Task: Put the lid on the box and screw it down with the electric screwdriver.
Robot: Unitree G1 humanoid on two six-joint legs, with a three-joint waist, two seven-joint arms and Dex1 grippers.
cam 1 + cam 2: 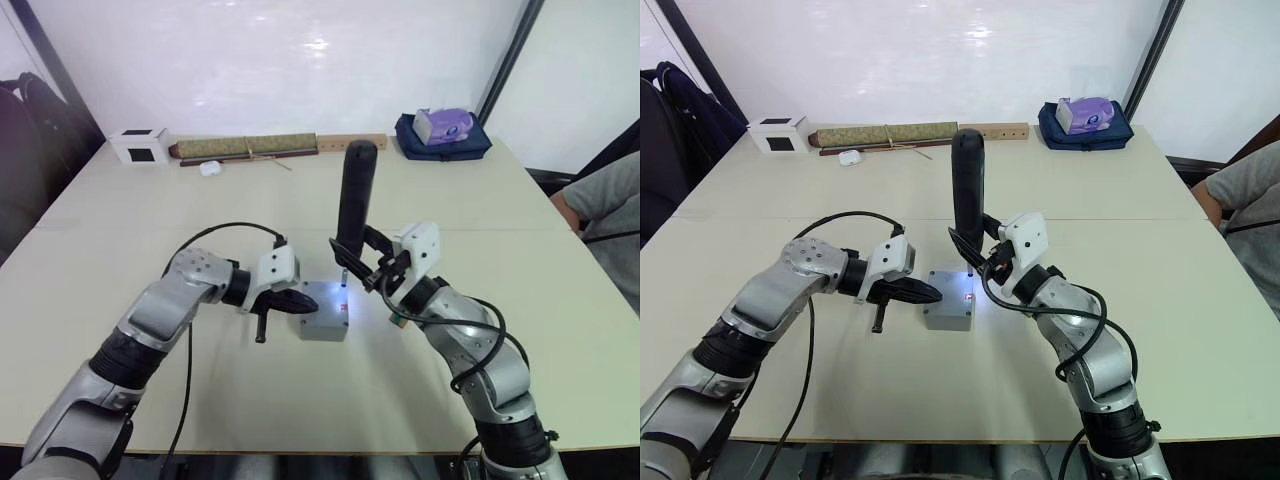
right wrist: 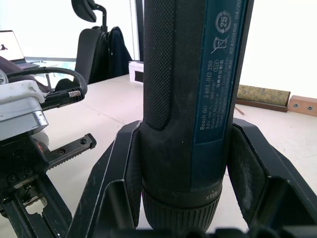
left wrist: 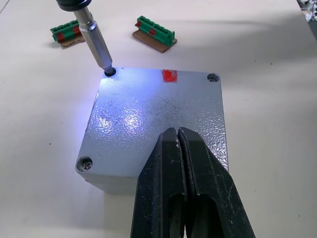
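Light: bright, even | Glare: bluish-white patch on the lid [image 3: 148, 114] under the electric screwdriver [image 3: 94, 39] | Wall: washed out | Shadows: soft | Focus: sharp

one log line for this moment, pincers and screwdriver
left pincer: shut, pressing lid | right pincer: shut on electric screwdriver | bit in lid corner hole, light on | lid on box

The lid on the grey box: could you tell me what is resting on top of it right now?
On the lid rest the left gripper's shut fingers, and the electric screwdriver's bit sits in a corner screw hole. The box interior is covered by the lid.
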